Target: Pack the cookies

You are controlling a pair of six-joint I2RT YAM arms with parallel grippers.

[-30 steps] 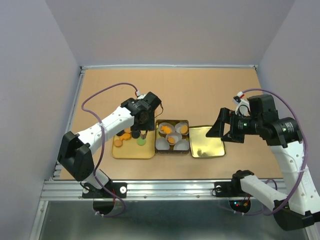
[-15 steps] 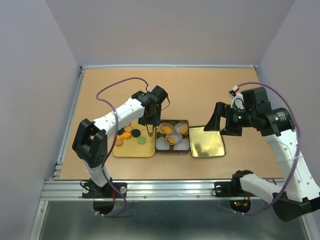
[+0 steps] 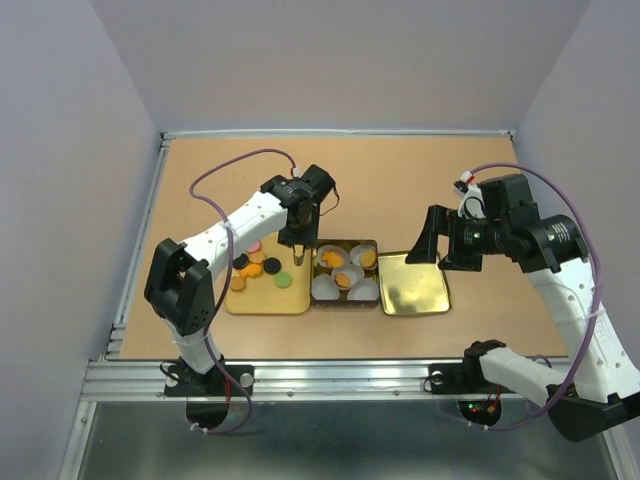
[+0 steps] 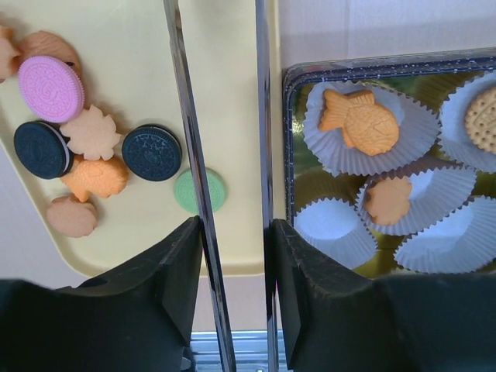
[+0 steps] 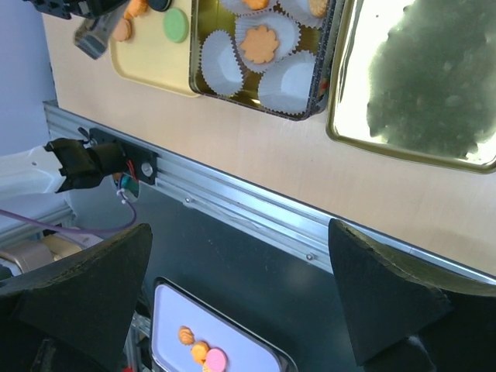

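Left gripper [image 3: 299, 258] hovered over seam between yellow tray [image 4: 225, 93] and tin [image 4: 288, 155] — blades narrowly parted, nothing held. Cookies [image 4: 85, 136] mostly loose on tray, few in paper cups [image 4: 325, 225] inside tin. Right gripper [image 3: 435, 248] spread wide, empty — probably parked clear of work.

Soft, even light fills the top view, and the tabletop [image 3: 400, 170] carries only faint shadows beneath the arms. In the right wrist view the gold lid [image 5: 418, 85] blows out to white glare around a dark reflection, and the right end effector [image 5: 240, 226] looms black and soft-edged. The left wrist view renders the cookies [image 4: 151, 153] crisply, while the left end effector [image 4: 213, 15] shows mirror-like streaks.
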